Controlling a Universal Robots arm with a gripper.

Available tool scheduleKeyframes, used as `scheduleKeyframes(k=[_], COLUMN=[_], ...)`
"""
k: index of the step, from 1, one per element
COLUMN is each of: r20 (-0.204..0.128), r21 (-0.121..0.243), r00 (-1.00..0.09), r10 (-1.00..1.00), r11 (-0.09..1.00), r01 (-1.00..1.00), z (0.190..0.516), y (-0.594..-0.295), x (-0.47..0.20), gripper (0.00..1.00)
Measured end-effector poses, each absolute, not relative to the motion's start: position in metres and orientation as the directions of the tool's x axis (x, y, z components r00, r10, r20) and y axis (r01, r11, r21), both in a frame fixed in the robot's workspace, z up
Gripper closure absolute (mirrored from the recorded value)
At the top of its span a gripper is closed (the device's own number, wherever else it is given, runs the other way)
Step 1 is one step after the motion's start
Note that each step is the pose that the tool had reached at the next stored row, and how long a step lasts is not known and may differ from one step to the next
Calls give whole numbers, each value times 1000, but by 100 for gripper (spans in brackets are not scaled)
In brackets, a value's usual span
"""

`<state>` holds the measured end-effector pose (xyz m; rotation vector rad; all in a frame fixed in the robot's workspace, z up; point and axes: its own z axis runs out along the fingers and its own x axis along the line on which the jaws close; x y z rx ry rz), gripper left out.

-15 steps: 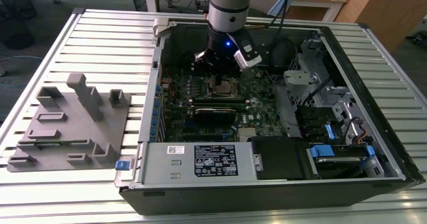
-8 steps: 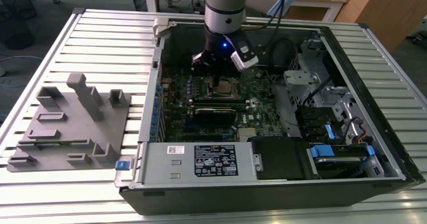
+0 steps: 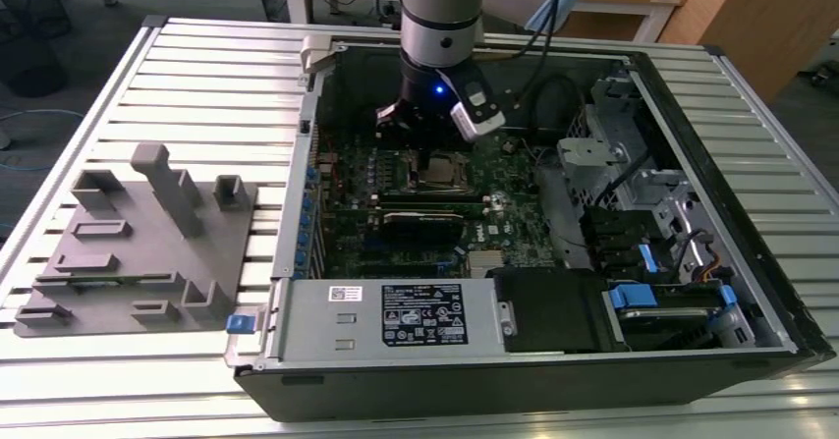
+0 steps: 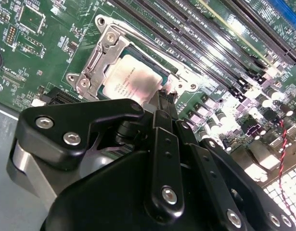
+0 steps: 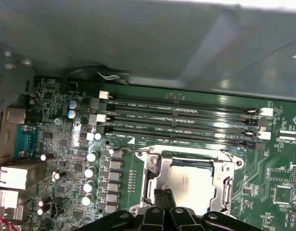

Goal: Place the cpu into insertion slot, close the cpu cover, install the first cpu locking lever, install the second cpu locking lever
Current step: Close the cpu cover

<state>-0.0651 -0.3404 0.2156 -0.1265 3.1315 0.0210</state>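
Note:
The cpu (image 5: 192,185) lies flat in the insertion slot (image 5: 230,169) on the green board, pale metal face up. In the second wrist view the cpu (image 4: 131,82) shows through the window of the cpu cover (image 4: 97,62), which lies down over it. My gripper (image 5: 163,195) hovers at the socket's near edge with its black fingers pressed together, shut, and nothing seen between them. The second wrist view has the gripper (image 4: 165,98) just over the cpu's edge. In the exterior view the gripper (image 3: 426,133) hangs right above the socket (image 3: 439,171).
Long memory slots (image 5: 186,118) run beside the socket. Capacitors (image 5: 91,171) stand on its other side. The computer case walls (image 3: 308,144) enclose the board. A grey power-supply box (image 3: 393,313) sits at the case's front. A grey fixture (image 3: 132,243) rests at the exterior view's left.

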Motion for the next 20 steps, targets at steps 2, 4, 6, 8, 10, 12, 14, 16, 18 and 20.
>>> scheduleKeyframes(k=[2,4,6,8,10,12,14,16,18,20], r20=[-8,-8,-9,-8,-8,-8,-8,-8,-8,-8], r21=[13,13,13,13,13,13,13,13,13,13], r00=[-997,-997,-997,-997,-998,-998,-998,-998,-998,-998], r10=[-80,-80,-80,-76,-64,-59,-59,-58,-58,-58], r11=[997,997,997,997,998,998,998,998,998,998], r01=[-80,-80,-80,-76,-64,-60,-59,-59,-58,-58], z=[216,215,215,214,213,212,209,207,206,205], y=[-340,-340,-340,-340,-340,-340,-340,-340,-340,-340], x=[-65,-65,-67,-68,-70,-70,-71,-71,-71,-71], gripper=[89,89,89,89,89,89,89,89,89,89])
